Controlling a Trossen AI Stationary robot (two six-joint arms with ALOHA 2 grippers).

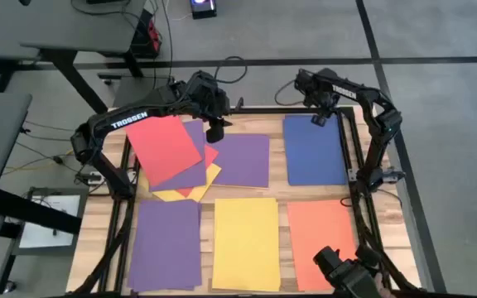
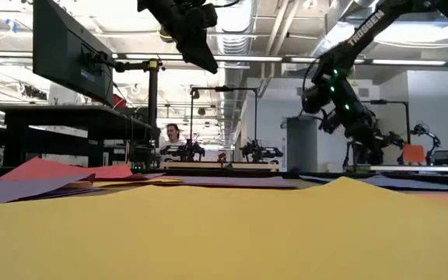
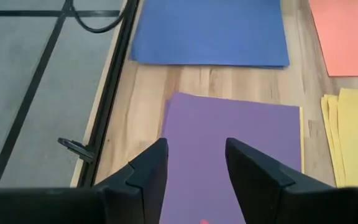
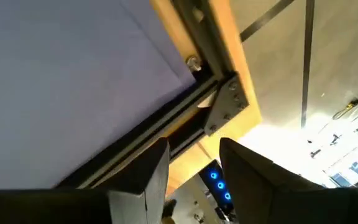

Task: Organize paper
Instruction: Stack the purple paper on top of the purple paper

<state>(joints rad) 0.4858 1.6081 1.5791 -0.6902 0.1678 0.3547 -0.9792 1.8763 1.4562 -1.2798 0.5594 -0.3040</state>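
Your left claw (image 1: 214,131) hangs empty above the desk (image 1: 278,190), fingers apart, over a purple sheet (image 1: 242,160); just beside it lies a messy red, purple and yellow pile (image 1: 175,157). Your right claw (image 1: 320,118), also parted, hovers at the blue sheet's (image 1: 314,150) far edge. "TROSSEN" reads on the left arm.

A yellow sheet (image 2: 224,233) fills the foreground, with red (image 2: 61,169) and purple (image 2: 22,189) sheets lying behind it at the left. Two dark arms hang above: the left gripper (image 2: 197,43) near the top middle, the right gripper (image 2: 329,97) farther right. A person (image 2: 173,133) sits far back in the room.
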